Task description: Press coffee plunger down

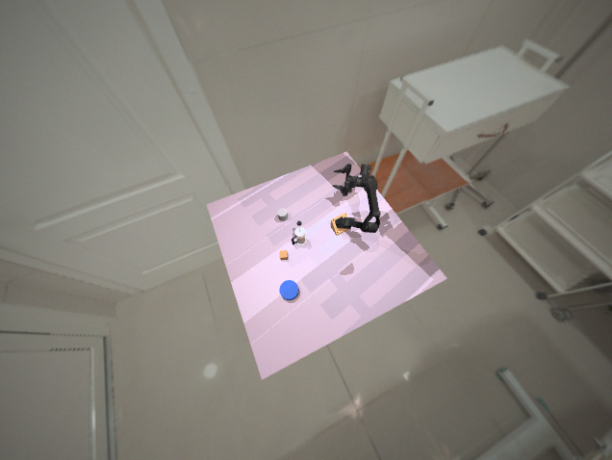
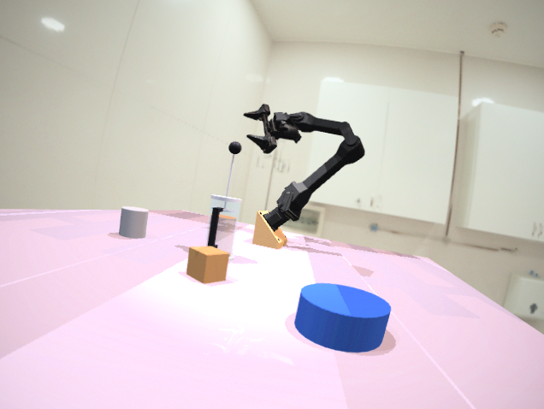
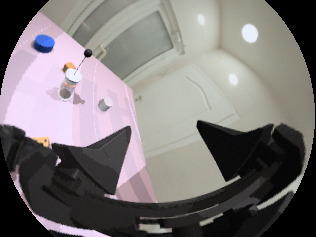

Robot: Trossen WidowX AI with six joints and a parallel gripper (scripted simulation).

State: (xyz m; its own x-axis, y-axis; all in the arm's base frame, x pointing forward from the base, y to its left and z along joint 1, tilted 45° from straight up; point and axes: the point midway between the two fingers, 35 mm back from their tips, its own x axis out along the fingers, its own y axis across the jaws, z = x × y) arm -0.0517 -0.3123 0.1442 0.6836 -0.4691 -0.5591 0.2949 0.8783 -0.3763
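Gripper: my gripper (image 2: 258,128) spread wide, holding nothing, up high, well away from the plunger knob (image 2: 234,147).
Coffee press (image 2: 225,219): upright, mid-desk.
Writing: none readable.

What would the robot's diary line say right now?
phase: approach | end effector: open, empty, raised | plunger knob: up, untouched | coffee press: upright

Coffee press (image 1: 299,234) upright on the pink table (image 1: 375,292) — arm (image 1: 369,202) well apart.

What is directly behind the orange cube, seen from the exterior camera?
The coffee press stands behind the orange cube, its plunger knob raised high. The cube covers the press's base, so their contact cannot be judged.
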